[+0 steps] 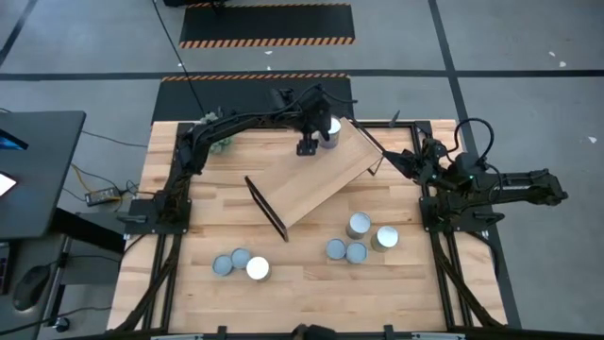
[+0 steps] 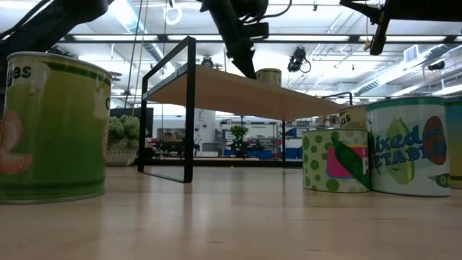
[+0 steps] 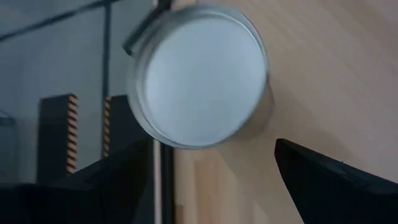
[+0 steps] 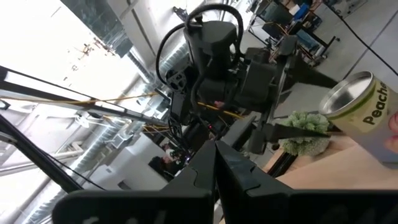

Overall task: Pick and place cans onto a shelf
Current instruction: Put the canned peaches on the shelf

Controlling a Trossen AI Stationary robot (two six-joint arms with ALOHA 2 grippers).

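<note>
Silver-topped can (image 1: 329, 129) sits on the far end of the shelf (image 1: 316, 177), near its back corner; shelf lies diagonally across the tabletop (image 1: 406, 288); left gripper (image 1: 308, 145) hangs over the board just beside that can, fingers (image 3: 323, 180) spread wide w/ nothing between them, can apart from both; right gripper (image 4: 216, 163) parked at the table's right edge, jaws pressed together, empty; three cans (image 1: 239, 264) grouped front-left on the table, four more (image 1: 359, 240) front-right; green plant ball (image 1: 223, 142) at the back-left, near the left arm.
</note>
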